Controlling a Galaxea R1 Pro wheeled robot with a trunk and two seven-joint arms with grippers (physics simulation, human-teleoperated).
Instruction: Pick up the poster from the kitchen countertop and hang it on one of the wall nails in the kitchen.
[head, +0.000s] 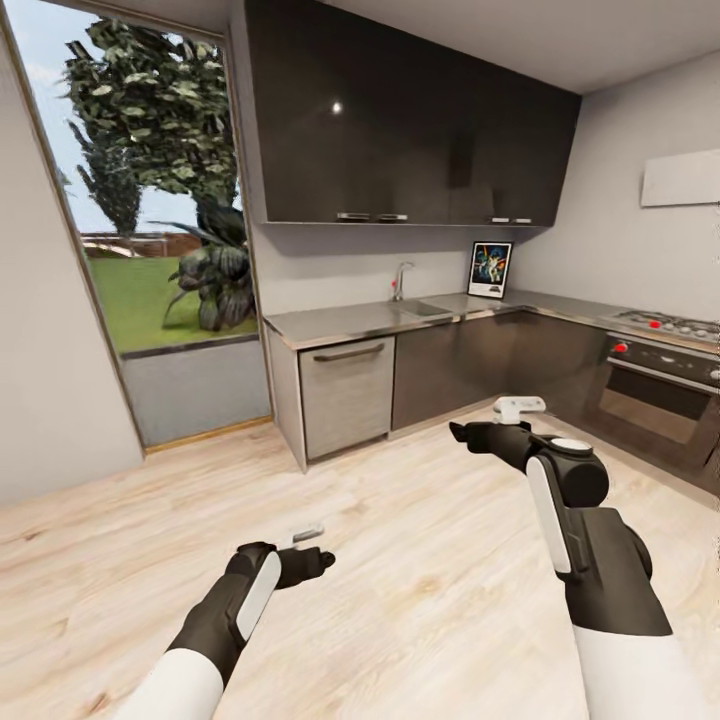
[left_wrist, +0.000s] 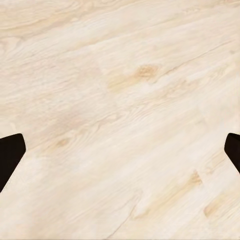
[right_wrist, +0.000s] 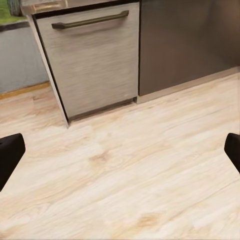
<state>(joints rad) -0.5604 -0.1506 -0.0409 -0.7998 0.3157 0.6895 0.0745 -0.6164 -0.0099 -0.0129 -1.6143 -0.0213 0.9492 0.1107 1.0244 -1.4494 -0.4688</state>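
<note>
left gripper (left_wrist: 120, 150): low over the wood floor (head: 400, 560), fingers spread wide, nothing held
right gripper (right_wrist: 120, 150): held higher, ahead of the trunk, jaws wide, empty, facing the dishwasher (right_wrist: 92, 60)
kitchen countertop (head: 350, 322): grey steel L, sink and tap (head: 400, 281) mid-run
poster (head: 489, 269): upright on the countertop's far corner, leaning against the wall
hob (head: 668, 324): right run, oven below

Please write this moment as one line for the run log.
phase: approach | framed Star Wars poster: leaning on wall, on grey steel countertop | left gripper: open, empty | right gripper: open, empty
</note>
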